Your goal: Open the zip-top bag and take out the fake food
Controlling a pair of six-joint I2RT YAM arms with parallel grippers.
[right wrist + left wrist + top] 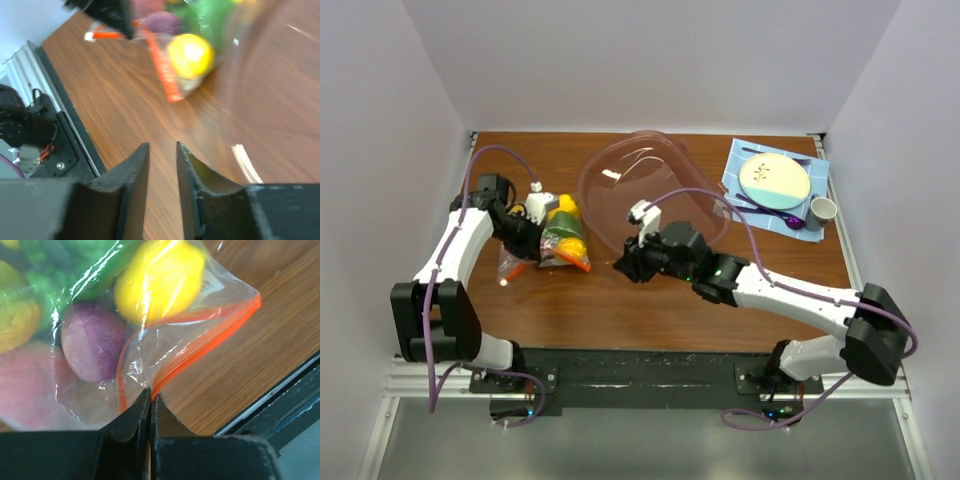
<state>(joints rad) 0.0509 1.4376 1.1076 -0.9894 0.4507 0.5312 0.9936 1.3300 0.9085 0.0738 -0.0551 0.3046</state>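
The zip-top bag (563, 240) lies on the left of the wooden table, clear plastic with an orange-red zip strip (200, 347). Fake food fills it: a yellow piece (159, 280), a purple one (95, 347), plus green and pink shapes. My left gripper (150, 392) is shut on the bag's plastic right at the zip strip's middle; from above it (535, 240) sits at the bag's left side. My right gripper (162, 146) hovers over bare wood, to the right of the bag (187, 55), jaws apart with nothing between them. From above it (622, 265) is short of the bag.
A large clear pinkish bowl (650, 165) stands behind the right gripper. At the back right, a plate (773, 178) rests on a blue mat, beside a purple spoon (790, 220) and a small cup (823, 209).
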